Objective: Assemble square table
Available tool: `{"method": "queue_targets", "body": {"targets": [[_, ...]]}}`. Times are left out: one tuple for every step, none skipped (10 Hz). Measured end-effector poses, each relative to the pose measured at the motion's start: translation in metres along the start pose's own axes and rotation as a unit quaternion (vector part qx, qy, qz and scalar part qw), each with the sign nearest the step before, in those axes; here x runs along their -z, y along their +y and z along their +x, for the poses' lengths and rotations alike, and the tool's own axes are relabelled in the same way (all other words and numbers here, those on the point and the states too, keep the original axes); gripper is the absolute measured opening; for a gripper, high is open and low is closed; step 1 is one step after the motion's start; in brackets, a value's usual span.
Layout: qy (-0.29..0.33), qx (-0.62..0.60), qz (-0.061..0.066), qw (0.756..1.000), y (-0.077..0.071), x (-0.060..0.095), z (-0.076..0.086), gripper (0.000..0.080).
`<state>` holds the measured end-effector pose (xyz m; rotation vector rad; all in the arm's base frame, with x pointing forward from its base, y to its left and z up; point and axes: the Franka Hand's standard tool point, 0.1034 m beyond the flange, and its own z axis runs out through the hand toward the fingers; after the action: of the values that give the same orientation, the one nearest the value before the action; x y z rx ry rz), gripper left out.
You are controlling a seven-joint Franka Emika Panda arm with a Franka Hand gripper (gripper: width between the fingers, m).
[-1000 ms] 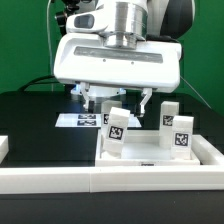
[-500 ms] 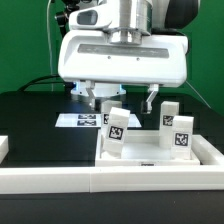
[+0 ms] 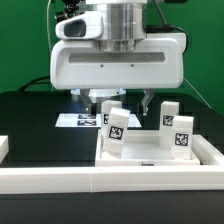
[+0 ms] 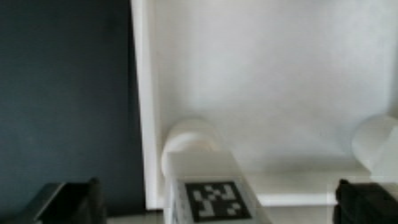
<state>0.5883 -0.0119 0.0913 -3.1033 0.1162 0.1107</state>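
The gripper point(image 3: 120, 101) hangs from a bulky white wrist housing in the upper middle of the exterior view, its two dark fingers point(image 3: 94, 99) spread wide with nothing between them. It is released and holds no part. The finger tips sit just above the far edge of the square table top point(image 3: 160, 158), which lies in the lower right of that frame on the black table point(image 3: 40, 125), its raised rim facing up.

Four white peg legs stand upright inside the top. One leg point(image 3: 118, 132) stands at the middle of the frame with a black-and-white tag on its front, tilted slightly. A second leg point(image 3: 181, 131) stands toward the exterior view's right, also tagged on the front. A third leg point(image 3: 168, 114) stands behind the second, farther back, with its tag facing the camera, and a fourth stands just behind the first.

Behind the top, near the middle left of the frame, the marker board point(image 3: 78, 120) lies flat on the black surface. A long white border rail point(image 3: 110, 182) runs across the bottom of the frame.

In the wrist view, the white floor of the top fills most of the picture, one tagged leg point(image 4: 210, 180) rises near the lower middle, and both dark finger tips point(image 4: 71, 200) show at the lower corners, well apart.
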Motion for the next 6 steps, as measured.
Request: {"method": "queue_targets", "body": {"targets": [[0.005,-0.001,-0.001,1.000,0.0018,0.0021,0.0076,0.0648],[0.008,-0.006,-0.001,1.000,0.0005,0.0032,0.0091,0.0648],[0.007,-0.007,-0.001,1.000,0.0013,0.0026,0.0090,0.0648],[0.007,-0.007,-0.001,1.000,0.0016,0.0025,0.0089,0.0648],[0.008,-0.006,-0.001,1.000,0.0032,0.0025,0.0096,0.0648],[0.010,-0.008,-0.002,1.000,0.0095,0.0030,0.0138,0.0648]]}}
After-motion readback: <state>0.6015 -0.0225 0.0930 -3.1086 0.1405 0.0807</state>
